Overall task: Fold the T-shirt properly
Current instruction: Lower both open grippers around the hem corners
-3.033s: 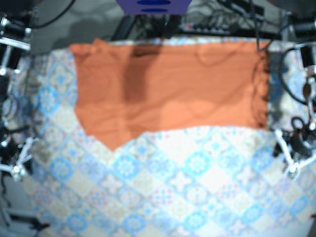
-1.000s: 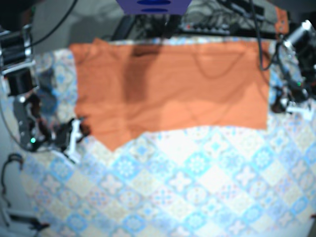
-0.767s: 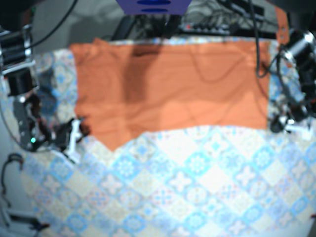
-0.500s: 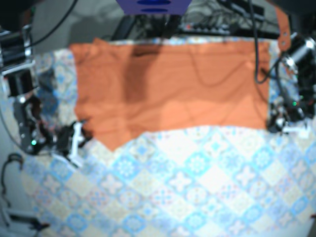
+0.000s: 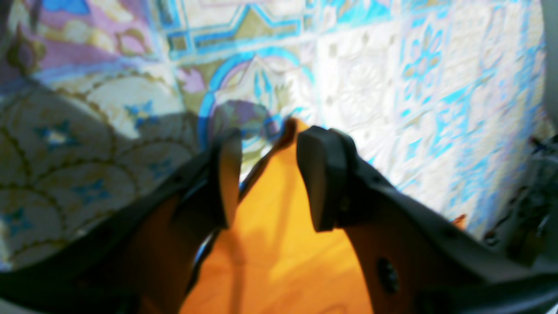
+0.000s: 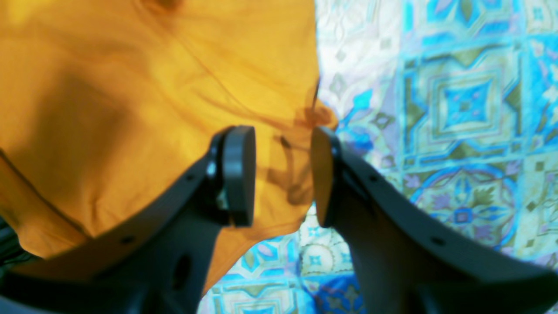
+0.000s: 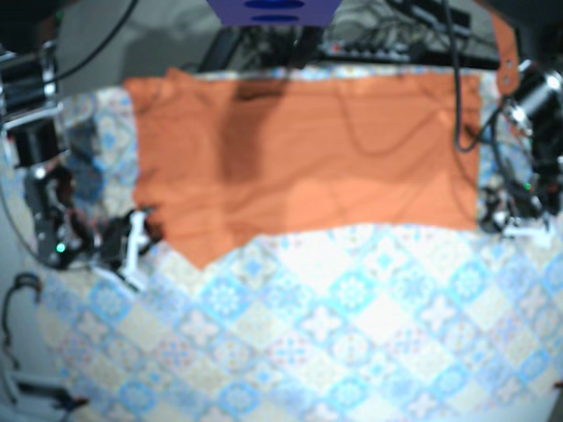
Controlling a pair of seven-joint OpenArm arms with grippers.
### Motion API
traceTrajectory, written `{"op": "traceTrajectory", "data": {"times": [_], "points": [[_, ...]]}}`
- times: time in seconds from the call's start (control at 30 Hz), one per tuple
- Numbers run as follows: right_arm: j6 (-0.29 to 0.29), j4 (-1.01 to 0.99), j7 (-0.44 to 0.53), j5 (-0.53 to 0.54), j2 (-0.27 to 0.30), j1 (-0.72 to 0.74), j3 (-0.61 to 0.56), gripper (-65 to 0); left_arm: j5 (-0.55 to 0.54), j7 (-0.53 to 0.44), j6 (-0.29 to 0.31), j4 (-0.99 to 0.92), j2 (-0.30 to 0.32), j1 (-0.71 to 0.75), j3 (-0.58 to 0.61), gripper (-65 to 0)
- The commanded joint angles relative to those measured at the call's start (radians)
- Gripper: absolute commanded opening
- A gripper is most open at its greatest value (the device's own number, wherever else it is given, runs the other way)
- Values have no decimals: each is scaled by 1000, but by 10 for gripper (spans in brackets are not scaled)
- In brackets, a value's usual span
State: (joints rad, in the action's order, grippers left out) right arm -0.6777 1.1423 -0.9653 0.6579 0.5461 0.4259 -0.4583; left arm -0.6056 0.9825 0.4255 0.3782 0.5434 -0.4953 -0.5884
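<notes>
Orange fabric T-shirt [image 7: 308,158] lay flat along the far edge of the blue-patterned tablecloth [image 7: 352,334], looking barely folded. Left gripper [image 5: 268,174] and right gripper [image 6: 281,174] hung jaws-apart at its near corners, nothing pinched yet.

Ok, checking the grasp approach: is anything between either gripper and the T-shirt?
Nothing visible. The left gripper and right gripper, both open, sit directly over the edge of the T-shirt on the patterned tablecloth.

Plain orange fabric T-shirt [image 7: 299,158]: solid orange, yellower in wrist views. Tile-print cloth table cover [image 7: 352,334]: blue and turquoise medallions, cream diamonds, pink-lilac accents. Left gripper [image 5: 269,174], right gripper [image 6: 281,174]: matte black.
</notes>
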Motion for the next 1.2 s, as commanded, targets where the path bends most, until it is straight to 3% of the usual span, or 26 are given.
{"op": "traceTrajectory", "data": {"times": [0.0, 0.73, 0.97, 1.17], "points": [[-4, 12, 16, 13, 15, 31, 13, -436, 0, -6, 8, 12, 14, -21, -2, -398], [-3, 5, 53, 12, 10, 31, 13, -435, 85, -6, 9, 15, -64, 5, -2, -397], [-3, 5, 62, 12, 10, 31, 13, -366, 85, -6, 9, 15, -87, 17, -2, -397], [-3, 3, 81, 12, 10, 31, 8, -362, 85, -6, 11, 15, -92, 17, -2, -397]]}}
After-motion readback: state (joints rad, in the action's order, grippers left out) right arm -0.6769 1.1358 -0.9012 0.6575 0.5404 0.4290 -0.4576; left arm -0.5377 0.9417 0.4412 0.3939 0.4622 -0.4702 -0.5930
